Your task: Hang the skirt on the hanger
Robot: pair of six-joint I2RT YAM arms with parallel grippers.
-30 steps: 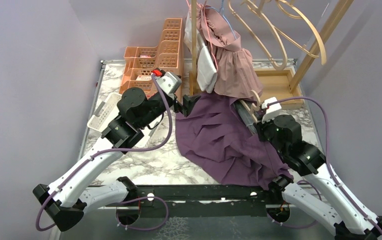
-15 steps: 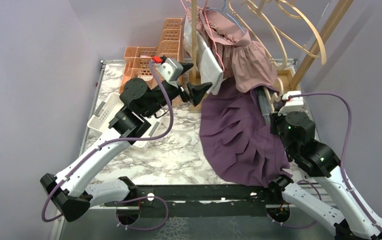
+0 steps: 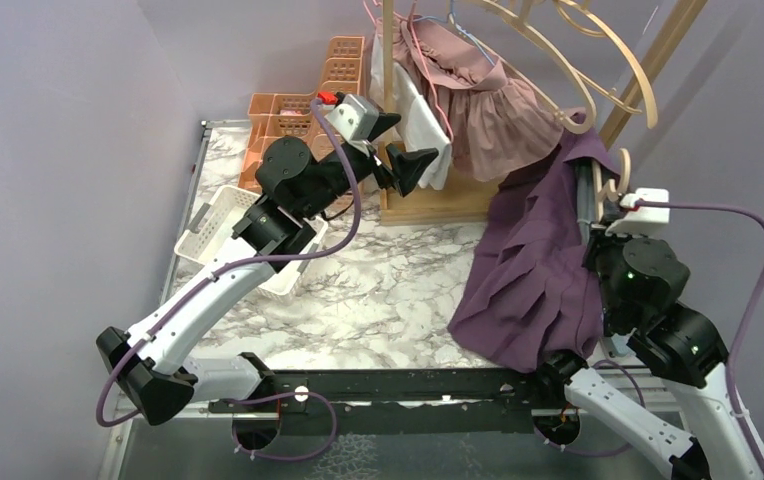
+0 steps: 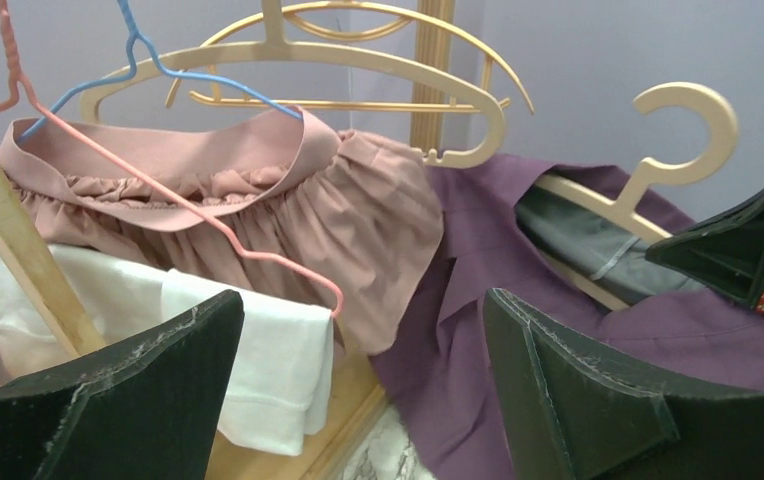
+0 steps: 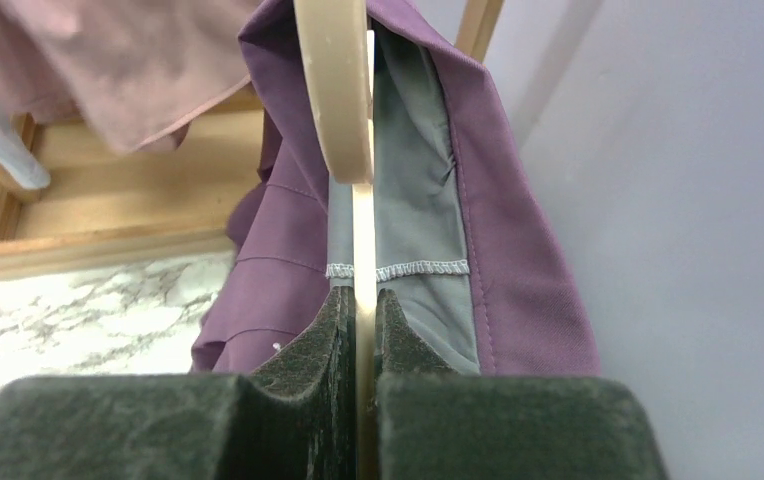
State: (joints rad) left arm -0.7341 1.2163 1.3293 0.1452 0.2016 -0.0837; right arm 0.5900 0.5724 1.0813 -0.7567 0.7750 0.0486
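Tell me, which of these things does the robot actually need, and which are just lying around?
Needed: purple fabric skirt; pale wooden hanger clamped in right gripper; open left gripper.
Lying about: pink ruffled skirt, white cloth, orange plastic baskets, white plastic basket.

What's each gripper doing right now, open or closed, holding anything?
Left gripper: open, holding nothing.
Right gripper: closed on the wooden hanger that carries the purple skirt.

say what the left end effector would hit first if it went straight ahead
Probably the pink skirt hanging straight ahead, though the white cloth beside it may be nearer; depth is unclear.
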